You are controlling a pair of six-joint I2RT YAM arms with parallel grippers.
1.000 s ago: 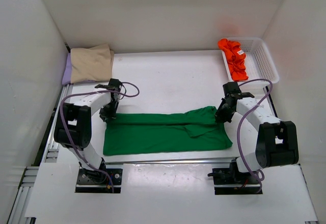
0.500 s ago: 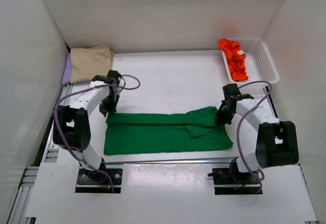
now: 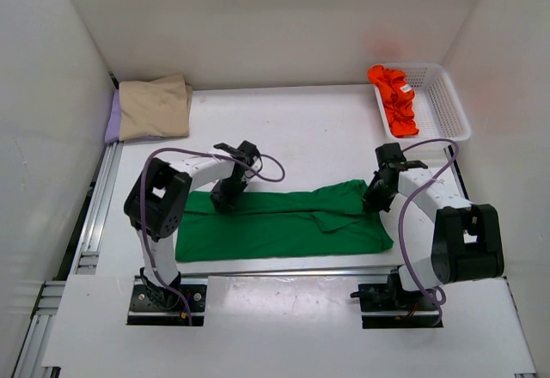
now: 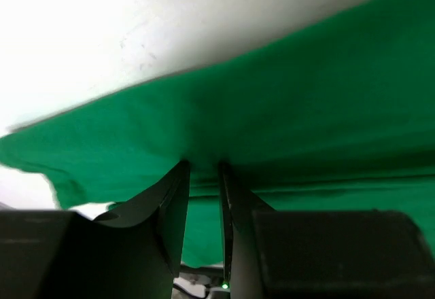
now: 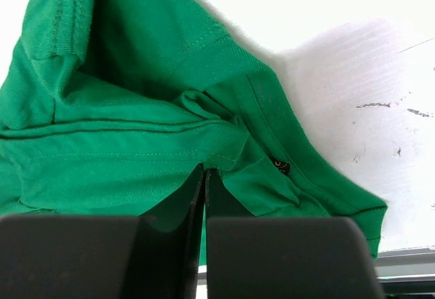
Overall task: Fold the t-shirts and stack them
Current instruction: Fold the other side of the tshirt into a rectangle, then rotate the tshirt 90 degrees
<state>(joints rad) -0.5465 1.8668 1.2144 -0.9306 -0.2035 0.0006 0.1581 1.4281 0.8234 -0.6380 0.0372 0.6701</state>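
Green t-shirt (image 3: 284,223) is laid as a long folded band across the near part of the table (image 3: 301,129), and its right end is under the right gripper (image 3: 371,199), whose fingers are pressed together on the cloth. On the band's far edge, left of its middle, the left gripper (image 3: 225,202) is set down with a narrow gap between its fingers. Beige t-shirt (image 3: 155,107) is stacked on the lilac t-shirt (image 3: 112,122) at the far left corner, and the orange-red t-shirt (image 3: 395,103) is bunched in the basket (image 3: 449,103) at the far right.
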